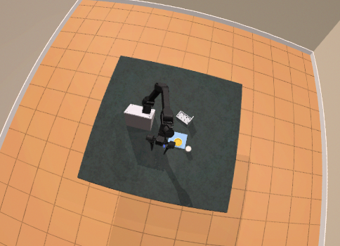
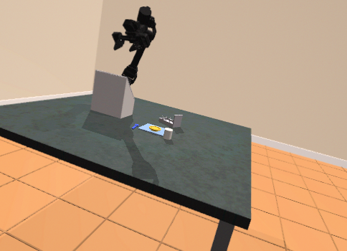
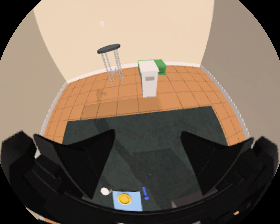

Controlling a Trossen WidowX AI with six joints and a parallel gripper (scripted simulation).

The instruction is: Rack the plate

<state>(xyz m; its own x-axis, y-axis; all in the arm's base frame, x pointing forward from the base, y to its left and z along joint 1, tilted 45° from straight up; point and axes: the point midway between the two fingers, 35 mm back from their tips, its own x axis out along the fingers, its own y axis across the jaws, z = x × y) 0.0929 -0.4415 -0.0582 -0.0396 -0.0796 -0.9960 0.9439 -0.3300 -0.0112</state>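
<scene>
The yellow plate [image 1: 178,142] [image 2: 155,128] [image 3: 124,199] lies flat on a light blue mat [image 1: 183,136] [image 2: 144,128] [image 3: 136,195]. The white dish rack [image 1: 191,119] [image 2: 178,120] stands on the table behind the mat, with a taller panel at one end; its slots are too small to make out clearly. My gripper [image 1: 159,152] [image 2: 124,49] [image 3: 149,134] is open and empty, high above the table. In the top view it appears to the left of the plate. The rack is not visible in the wrist view.
A white cup [image 1: 188,148] [image 2: 168,133] [image 3: 105,191] stands close by the mat's corner. A small blue object [image 1: 164,145] [image 2: 135,126] [image 3: 145,193] lies on the mat's other side. A large pale block [image 1: 138,122] [image 2: 108,95] stands under the arm's base.
</scene>
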